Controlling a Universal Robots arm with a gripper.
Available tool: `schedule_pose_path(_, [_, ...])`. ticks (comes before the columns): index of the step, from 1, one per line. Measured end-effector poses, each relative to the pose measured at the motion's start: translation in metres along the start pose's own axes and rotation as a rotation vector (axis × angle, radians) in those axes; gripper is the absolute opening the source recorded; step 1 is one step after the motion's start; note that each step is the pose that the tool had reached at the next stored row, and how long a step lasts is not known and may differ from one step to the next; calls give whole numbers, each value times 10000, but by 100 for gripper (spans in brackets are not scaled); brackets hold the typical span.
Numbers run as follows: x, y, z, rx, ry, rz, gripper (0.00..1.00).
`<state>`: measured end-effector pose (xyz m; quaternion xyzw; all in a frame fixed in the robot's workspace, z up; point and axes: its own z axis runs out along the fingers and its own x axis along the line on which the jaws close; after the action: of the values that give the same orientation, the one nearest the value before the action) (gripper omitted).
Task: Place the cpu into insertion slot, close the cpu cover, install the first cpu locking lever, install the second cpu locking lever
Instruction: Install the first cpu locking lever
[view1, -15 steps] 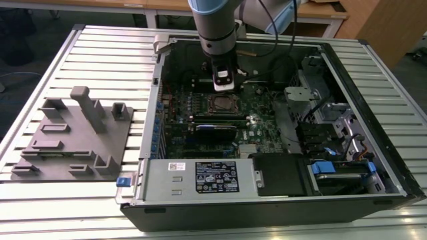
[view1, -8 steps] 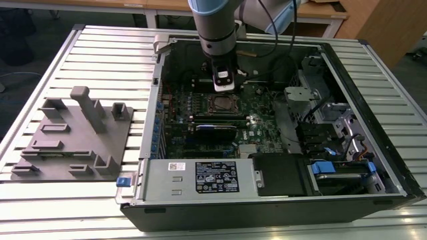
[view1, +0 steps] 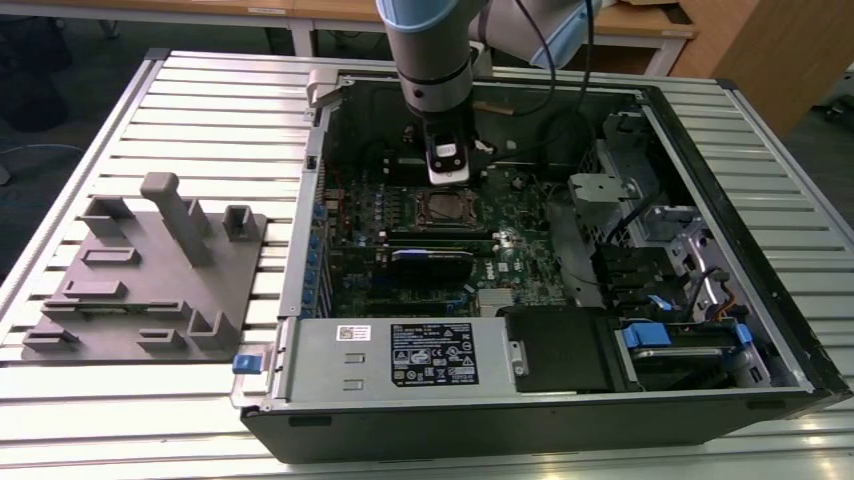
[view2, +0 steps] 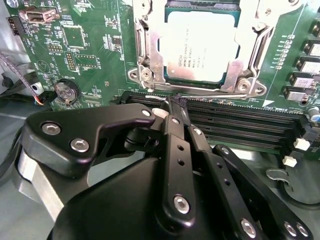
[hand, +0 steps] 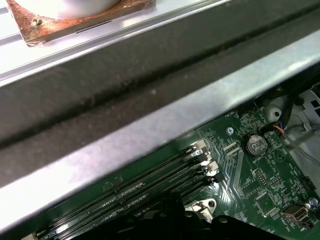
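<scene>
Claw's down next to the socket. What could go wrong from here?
The claw tip sits at the thin locking lever, right beside the memory slots: a slip could scrape them. The cpu cover lies over the cpu; a lever that misses its hook might leave it loose.

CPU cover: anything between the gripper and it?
Nothing visible. In the second wrist view the gripper, fingers together, sits close to the near edge of the cpu cover, which lies around the cpu. The memory slots run beside the gripper, not between.
</scene>
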<state>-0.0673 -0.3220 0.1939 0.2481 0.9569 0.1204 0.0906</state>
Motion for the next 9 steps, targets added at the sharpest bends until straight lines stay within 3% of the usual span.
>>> schedule_pose_path(9, [-1, -7, 11, 18, -8, -15, 11])
